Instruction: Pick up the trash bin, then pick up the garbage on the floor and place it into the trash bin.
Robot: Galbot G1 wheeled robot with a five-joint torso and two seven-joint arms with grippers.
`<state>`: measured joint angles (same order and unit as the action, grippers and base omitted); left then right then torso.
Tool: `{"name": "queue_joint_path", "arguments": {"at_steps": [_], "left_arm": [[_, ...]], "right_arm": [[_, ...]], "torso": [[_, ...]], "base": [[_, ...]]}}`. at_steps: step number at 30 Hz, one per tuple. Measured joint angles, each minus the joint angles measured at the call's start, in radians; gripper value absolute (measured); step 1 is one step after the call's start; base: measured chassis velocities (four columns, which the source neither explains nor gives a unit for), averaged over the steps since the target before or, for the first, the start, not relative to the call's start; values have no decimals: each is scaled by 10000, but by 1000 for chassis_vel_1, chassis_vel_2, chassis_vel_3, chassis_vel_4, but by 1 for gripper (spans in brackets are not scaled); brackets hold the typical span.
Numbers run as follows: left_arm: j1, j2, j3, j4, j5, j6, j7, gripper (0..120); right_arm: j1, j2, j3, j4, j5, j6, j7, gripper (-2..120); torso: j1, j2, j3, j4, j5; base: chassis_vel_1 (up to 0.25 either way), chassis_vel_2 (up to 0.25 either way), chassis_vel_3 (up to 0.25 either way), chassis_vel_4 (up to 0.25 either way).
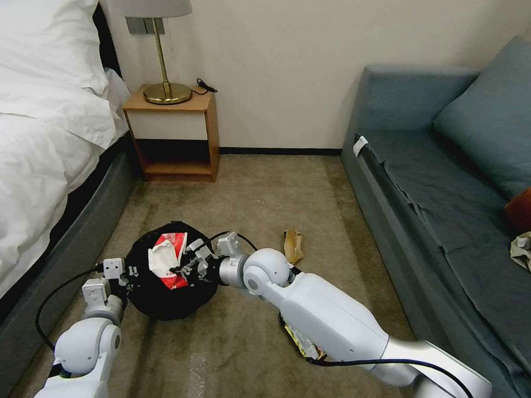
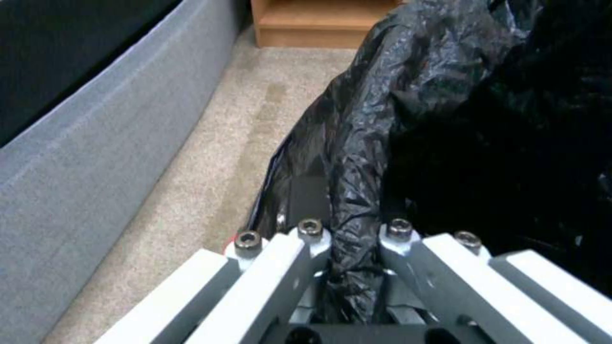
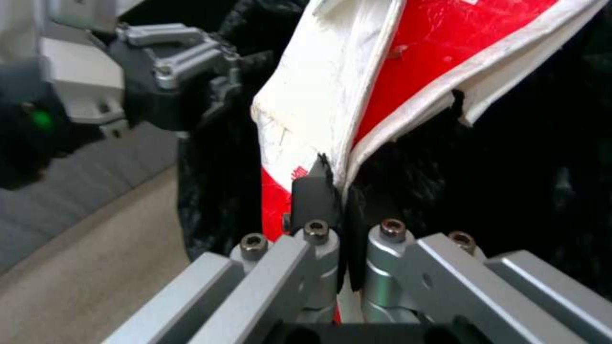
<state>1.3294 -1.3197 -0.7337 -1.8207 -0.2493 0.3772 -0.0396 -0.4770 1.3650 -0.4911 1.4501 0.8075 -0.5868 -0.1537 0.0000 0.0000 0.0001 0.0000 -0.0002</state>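
Left gripper [image 1: 125,273]: we pinch the trash bin [image 1: 157,300] rim at 9 o'clock; keep it level.
Right gripper [image 1: 185,267]: clamped on the red-and-white wrapper [image 1: 166,255] over the bin mouth; we should lower it centrally before letting go.

Crinkly glossy black plastic lines the trash bin [image 1: 157,297]; the red-and-white wrapper [image 1: 167,259] looks creased and shiny; the carpet [image 1: 265,193] is rough; the nightstand [image 1: 175,132], upper left, is smooth wood.

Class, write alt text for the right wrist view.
The right hand is shut on a red-and-white wrapper over the black-lined trash bin. The left hand grips the bin's rim beyond.
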Motion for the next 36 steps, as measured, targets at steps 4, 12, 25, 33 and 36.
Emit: {"name": "queue_joint_path", "arguments": {"at_steps": [4,12,25,33,36], "left_arm": [[0,37,6,-10,-36,0,0,1],[65,29,11,4,-46,-55,1,1],[-13,-96,168,199,79,-131,11,1],[-52,-70,99,326,94,-173,16,1],[-63,-10,17,442,67,-238,8,1]], "right_arm": [[-77,8,-8,-10,-115,26,63,13],[-195,-100,-19,200,-455,42,81,43],[-436,-562,502,414,-1129,127,131,99],[-386,-1253,500,555,-1125,133,66,100],[-352,-2401,402,644,-1122,34,21,100]], "torso": [[0,-1,0,0,0],[0,0,0,0,1],[0,0,-1,0,2],[0,0,-1,2,4],[0,0,-1,0,4]], "base": [[0,0,0,0],[0,0,0,0],[0,0,0,0],[0,0,0,0],[0,0,0,0]]}}
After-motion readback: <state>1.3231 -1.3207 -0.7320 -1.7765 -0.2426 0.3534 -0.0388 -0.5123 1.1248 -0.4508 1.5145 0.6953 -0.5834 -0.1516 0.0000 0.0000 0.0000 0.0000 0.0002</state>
